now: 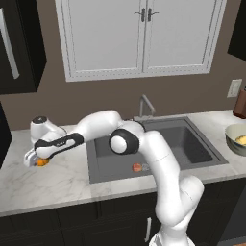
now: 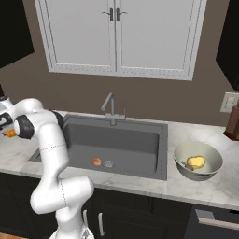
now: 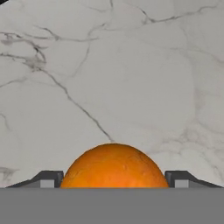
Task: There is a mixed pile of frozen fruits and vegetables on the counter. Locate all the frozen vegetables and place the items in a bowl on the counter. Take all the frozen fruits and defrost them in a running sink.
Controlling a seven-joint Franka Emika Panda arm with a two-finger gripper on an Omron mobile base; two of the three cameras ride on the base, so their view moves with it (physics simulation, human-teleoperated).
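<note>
while the arm point(image 1: 144, 149) stretches left over the counter point(image 1: 53, 180), its jaws clamp the orange ball point(image 3: 113, 166).

Ahead of me, on the far brown wall, hangs a white double-door cabinet point(image 1: 144, 36) with two small dark handles point(image 2: 115, 14) at its middle seam. A pale wall outlet point(image 1: 235, 88) sits far right, with a reddish-brown block point(image 2: 232, 123) just below it.

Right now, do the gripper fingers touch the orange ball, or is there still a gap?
Touching. In the hand view the orange ball sits between the two fingertips, its sides meeting both with no marble counter visible between them.
</note>
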